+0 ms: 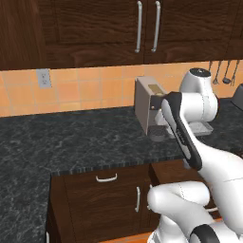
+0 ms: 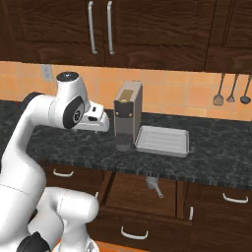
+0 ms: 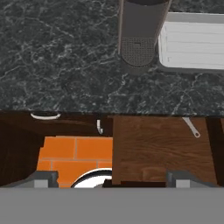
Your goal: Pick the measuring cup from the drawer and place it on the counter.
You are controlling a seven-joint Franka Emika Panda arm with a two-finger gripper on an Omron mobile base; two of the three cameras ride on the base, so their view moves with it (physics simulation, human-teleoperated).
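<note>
Right under my end effector (image 3: 107,177) lies the open drawer (image 3: 162,148), with its flat brown floor. My two fingers stand wide apart and they hold nothing. On the far side of the drawer from me, close under the edge of the desk (image 3: 61,65), sits the little grey measuring cup (image 2: 152,184). From my hand I can see its thin handle (image 3: 191,127) poking out; the round part is hidden under the desk edge. Past that edge, on top of the desk, stands the coffee machine (image 2: 128,115), and a grey tray (image 2: 163,141) lies just beside it. I think my next job is to go down into the drawer and reach for the cup. That could go badly. The cup is tucked under the desk lip, so my hand could bump the lip when I move in. The handle is so thin that my fingers could slip off it, or knock the cup farther back where I cannot get it. I could also hit the drawer front if I drop too fast.
</note>
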